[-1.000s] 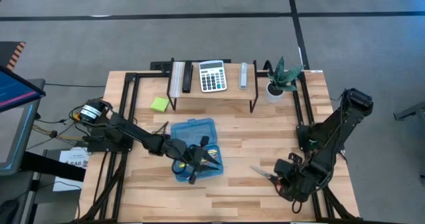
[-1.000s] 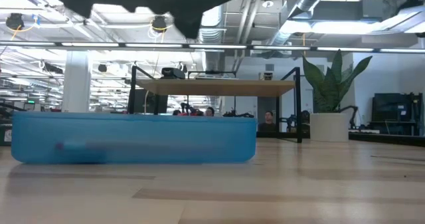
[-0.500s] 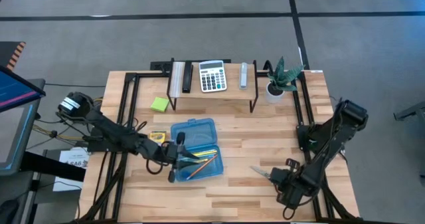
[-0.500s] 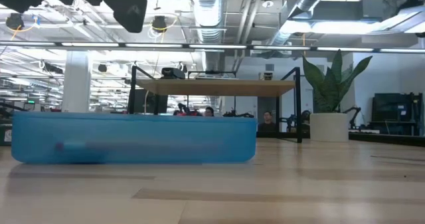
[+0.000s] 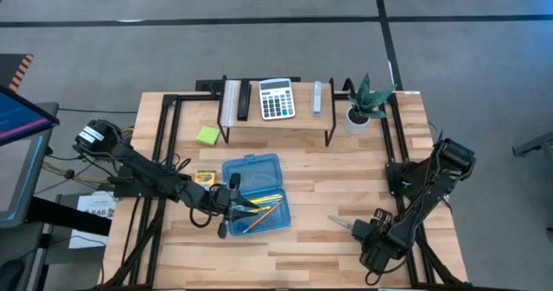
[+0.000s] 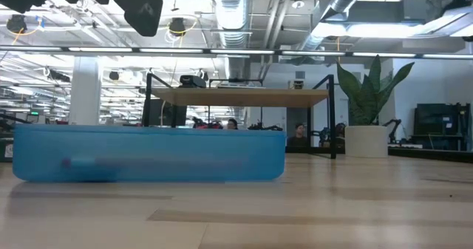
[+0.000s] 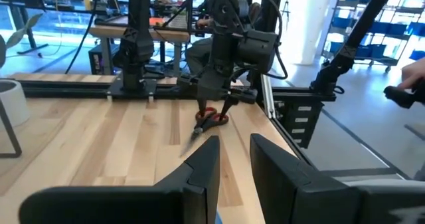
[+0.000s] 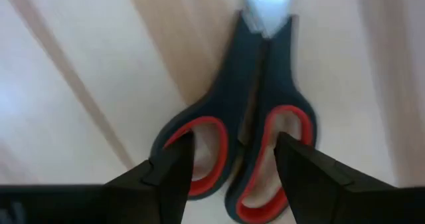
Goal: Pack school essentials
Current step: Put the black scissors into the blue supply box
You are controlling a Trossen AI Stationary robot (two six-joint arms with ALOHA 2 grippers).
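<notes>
We take the blue case (image 5: 256,194) near the middle of the table (image 5: 346,166) as our landmark. It lies open, and inside it we see yellow and orange pencils (image 5: 262,205) lying along its length. In the low view the case (image 6: 148,154) shows as a long blue wall on the wood.

The left gripper (image 5: 226,206) hovers at the case's left edge, raised well above it. In its wrist view its two dark fingers (image 7: 202,167) stand a narrow gap apart with nothing between them.

The scissors (image 5: 342,224) lie flat on the table to the right of the case, well apart from it, blades pointing toward the case. The right gripper (image 5: 373,232) is directly over their red-lined handles. In the right wrist view its fingers (image 8: 174,169) are spread wide, one on each side of the handle loops of the scissors (image 8: 249,144), and we cannot tell whether they touch. The left wrist view shows the same: the right gripper (image 7: 214,103) pointing down over the scissors (image 7: 210,121).

A crayon box (image 5: 206,178) lies just left of the case. A sticky-note pad (image 5: 207,136) lies farther back on the left. Behind the case stands a low shelf (image 5: 276,118) carrying a calculator (image 5: 276,98), with a plant (image 5: 364,101) at its right end.
</notes>
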